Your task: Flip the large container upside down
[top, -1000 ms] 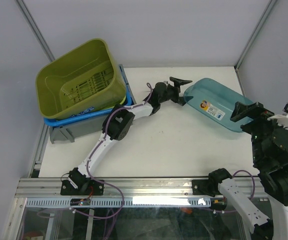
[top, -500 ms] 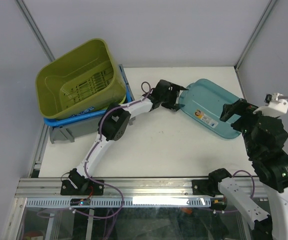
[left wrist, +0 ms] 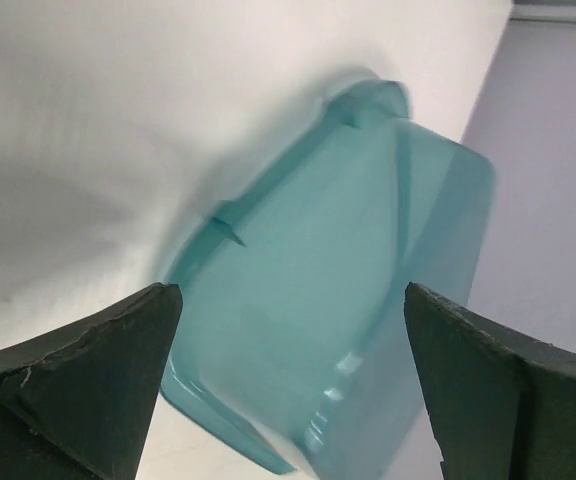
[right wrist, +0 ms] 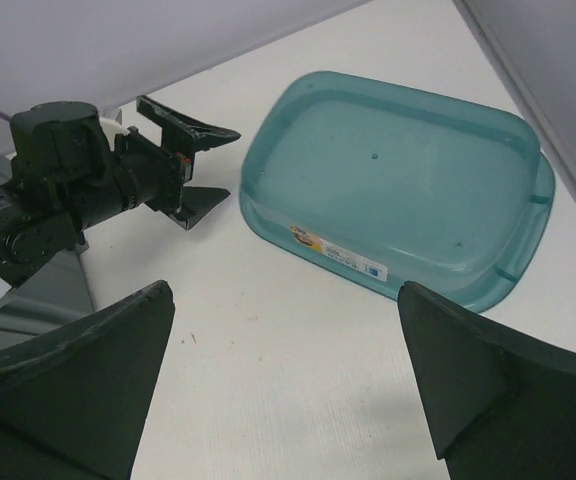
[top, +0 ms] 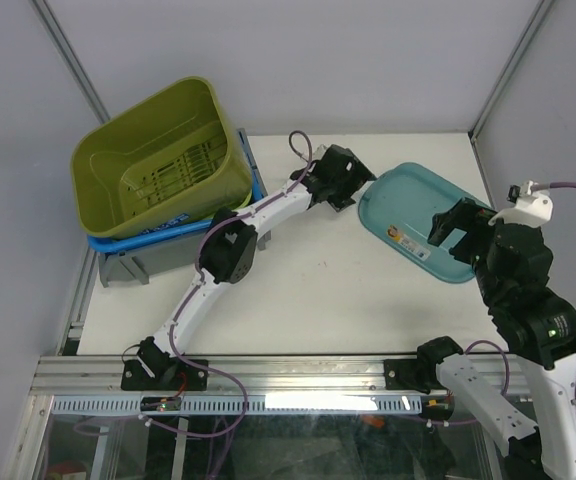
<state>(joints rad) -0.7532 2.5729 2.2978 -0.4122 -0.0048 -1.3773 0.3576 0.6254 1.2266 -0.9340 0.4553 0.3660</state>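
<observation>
Large container: teal tub, on right half of table
Stack: blue tub (top: 173, 230) sat on dark-grey crate, lime-green tub (top: 158, 160) tilted on top w/ opening facing up
Teal tub (right wrist: 398, 180): lay base-up on right half of table, rim down, label at its near-left edge; free of both grippers
Left gripper (right wrist: 230, 165): fingers spread wide, holding nothing, just beside teal tub's left end, arm stretched far across the table
Right gripper (right wrist: 286, 292): fingers apart, empty, hovering near side of teal tub
Task state: teal tub already turned upside down and let go, both grippers still near it
Edges: crate tight to left frame post & far wall, its left side overhanging the table edge
Open room: bare table centre, between stack & teal tub
</observation>
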